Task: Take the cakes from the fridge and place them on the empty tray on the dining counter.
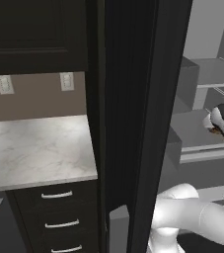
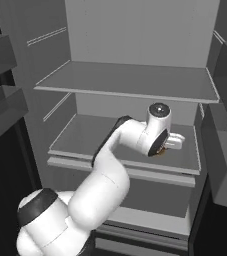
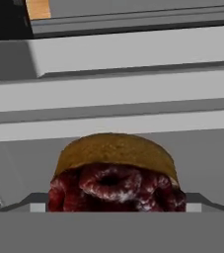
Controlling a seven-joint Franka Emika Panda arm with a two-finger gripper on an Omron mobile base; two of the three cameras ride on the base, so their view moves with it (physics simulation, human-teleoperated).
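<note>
The fridge stands open, its pale grey inside and shelves in view; its black door fills the middle of the left base view. My arm reaches in over the lower shelf. One of the cakes, with a dark red top and a brown side, sits on that shelf right in front of the hand. My gripper is open, a fingertip on either side of the cake. The cake peeks out brown under the hand in the right base view. The tray and dining counter are out of view.
A wall counter with a marbled top and black drawers lies left of the fridge door, under a black cabinet. Door bins flank the fridge opening. An upper shelf hangs just above the arm.
</note>
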